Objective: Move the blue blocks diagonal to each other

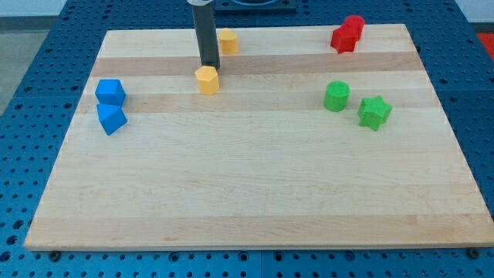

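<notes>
- Blue first, camera view: blue cube (110, 91) and blue wedge-like block (112, 118) stacked one above the other near the view's left edge of the wooden board (247, 193), nearly touching, more in a column than on a diagonal; so probably one of them still needing a sideways nudge.
- Dark rod coming down from the view's top, my tip (210, 66) ending just above the yellow hexagonal block (208, 79), at or almost at contact with its far side; well apart from both blue blocks, off to their right.
- No hand or jaws here to open or close: only a bare rod, nothing grasped, pushing by contact alone.
- Second yellow block (227, 41) partly behind the rod near the top edge, shape hard to make out.
- Red blocks (347, 35) pressed together in the top right corner, shapes unclear; green cylinder (336, 96) and green star-shaped block (374, 112) side by side at the right, all far from the blue pair and out of any likely path.
- Judging by position, next a push of the yellow hexagon toward the viewer, before any sweep leftward.
</notes>
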`<act>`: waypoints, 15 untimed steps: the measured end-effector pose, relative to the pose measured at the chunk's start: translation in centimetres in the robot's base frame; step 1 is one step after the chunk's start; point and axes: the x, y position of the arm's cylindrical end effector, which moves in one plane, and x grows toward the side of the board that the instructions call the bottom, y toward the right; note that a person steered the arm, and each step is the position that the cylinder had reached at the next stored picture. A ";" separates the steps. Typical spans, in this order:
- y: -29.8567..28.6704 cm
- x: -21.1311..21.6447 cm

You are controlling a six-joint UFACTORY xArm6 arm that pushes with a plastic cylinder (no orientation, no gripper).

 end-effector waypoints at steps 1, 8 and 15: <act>0.0 0.0; -1.5 -7.0; -18.2 12.5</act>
